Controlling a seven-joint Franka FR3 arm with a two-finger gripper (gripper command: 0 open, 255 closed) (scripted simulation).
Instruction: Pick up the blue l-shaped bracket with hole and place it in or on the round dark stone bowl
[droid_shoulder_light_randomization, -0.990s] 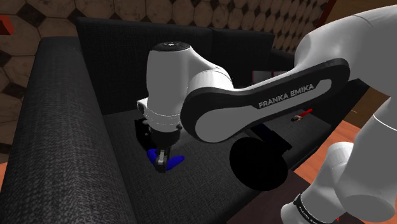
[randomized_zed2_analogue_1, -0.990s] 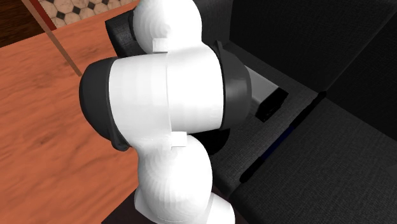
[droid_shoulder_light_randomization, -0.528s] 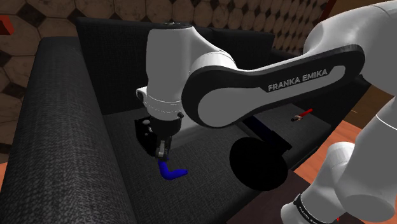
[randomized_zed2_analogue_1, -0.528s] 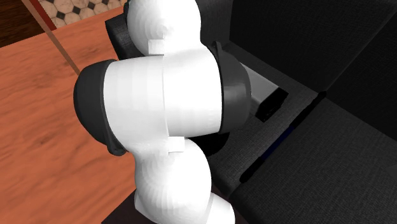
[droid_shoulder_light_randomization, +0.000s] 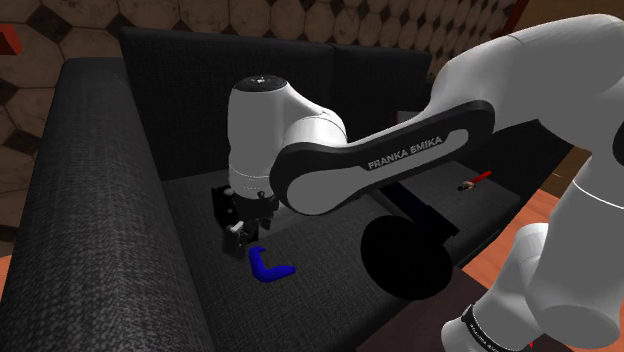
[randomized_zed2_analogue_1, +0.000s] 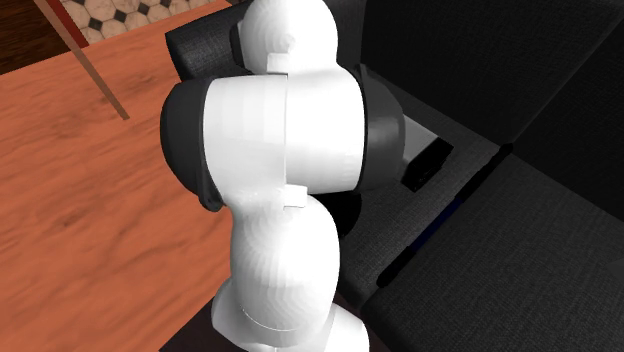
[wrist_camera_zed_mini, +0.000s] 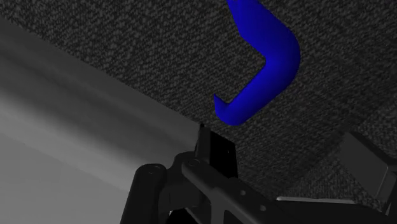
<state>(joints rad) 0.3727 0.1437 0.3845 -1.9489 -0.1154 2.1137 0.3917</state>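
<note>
Black woven sofa (droid_shoulder_light_randomization: 95, 200) upholstery takes up the shoulder view's left, its armrest rising beside the seat cushion. Over that cushion hangs the all-black two-finger claw (droid_shoulder_light_randomization: 238, 235), its fingers apart and clasping nothing. Just to its right, and lower in the shoulder view, the blue L-shaped bracket (droid_shoulder_light_randomization: 268, 268) lies flat on the seat, clear of both fingers in the wrist view. Farther right sits the round dark bowl (droid_shoulder_light_randomization: 405, 258), well apart from the bracket. Beyond it lies a small red stick-like object (droid_shoulder_light_randomization: 478, 180).
</note>
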